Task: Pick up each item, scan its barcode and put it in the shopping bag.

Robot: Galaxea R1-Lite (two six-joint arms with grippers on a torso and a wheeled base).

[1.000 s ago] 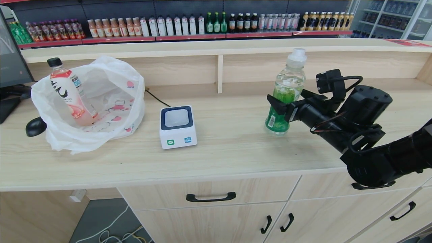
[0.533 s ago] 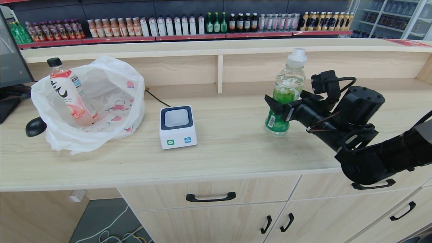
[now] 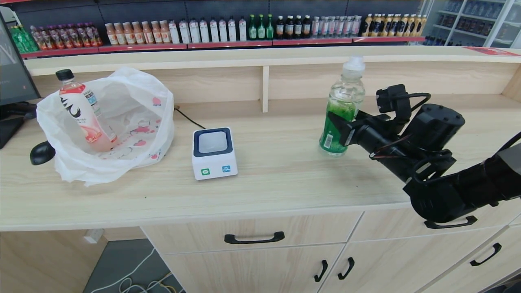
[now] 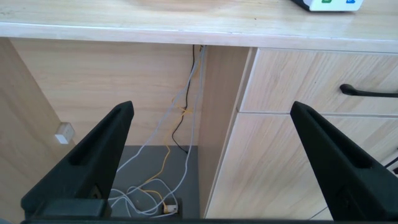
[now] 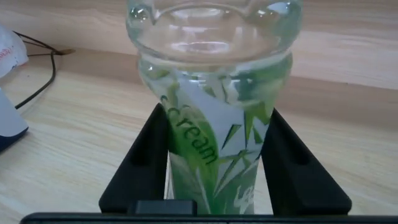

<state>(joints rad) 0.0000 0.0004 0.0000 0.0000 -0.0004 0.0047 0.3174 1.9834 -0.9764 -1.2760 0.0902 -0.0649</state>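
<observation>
A clear bottle with a green label and white cap (image 3: 341, 110) is tilted, its base just above the counter (image 3: 276, 179), right of the scanner. My right gripper (image 3: 341, 127) is shut on its middle; in the right wrist view both black fingers (image 5: 144, 163) press the green label of the bottle (image 5: 214, 124). A white scanner box (image 3: 214, 152) sits mid-counter. At the left, the white shopping bag (image 3: 134, 122) stands open with a pink drink bottle (image 3: 83, 112) leaning inside. My left gripper (image 4: 211, 162) is open in front of the counter edge, facing the cabinet.
A black mouse (image 3: 42, 152) lies left of the bag, by a monitor (image 3: 14, 69). A cable (image 3: 189, 118) runs behind the scanner. A raised ledge (image 3: 260, 55) backs the counter. Drawers with black handles (image 3: 254, 237) are below. Cables lie on the floor (image 4: 155, 186).
My right gripper closed on the green-label bottle and lifted it slightly, tilting it; its barcode now faces front. The bag, scanner and left arm stayed put.
</observation>
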